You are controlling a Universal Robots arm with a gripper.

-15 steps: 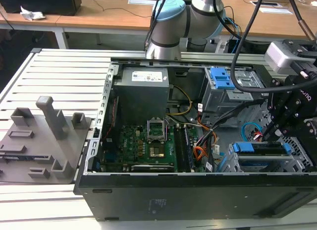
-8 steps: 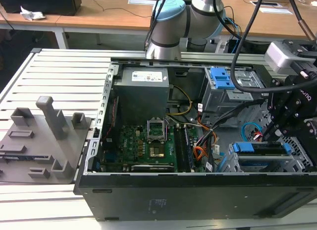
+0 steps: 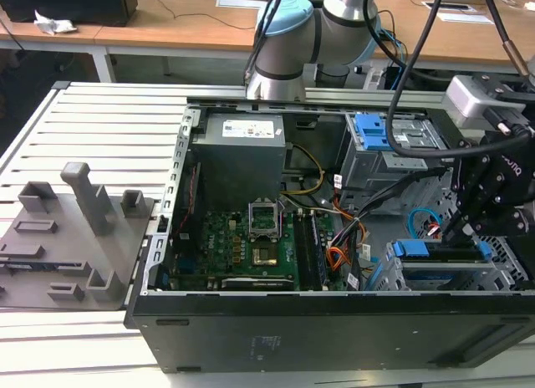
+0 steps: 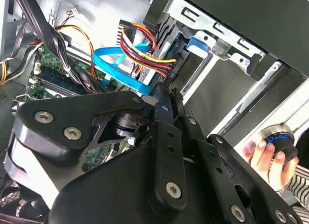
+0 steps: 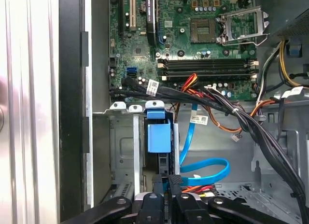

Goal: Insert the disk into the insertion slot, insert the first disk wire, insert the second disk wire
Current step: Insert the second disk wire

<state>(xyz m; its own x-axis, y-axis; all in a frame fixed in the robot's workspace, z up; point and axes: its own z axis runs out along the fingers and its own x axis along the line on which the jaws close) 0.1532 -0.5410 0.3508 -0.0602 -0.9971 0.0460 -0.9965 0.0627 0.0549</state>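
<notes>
An open computer case [image 3: 334,321] was seen on the slatted table [image 3: 100,120], the disk [image 5: 159,137] in its blue carrier already seated in the insertion slot [image 5: 126,151]. The gripper [image 5: 167,185] was positioned at the disk's end, fingers [image 5: 176,181] nearly closed; whether anything was pinched could not be told.

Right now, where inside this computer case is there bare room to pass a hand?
The bare grey case floor between the disk in its insertion slot and the far wall is freest. By the gripper, the blue cable and black wire bundle crowd it.
</notes>
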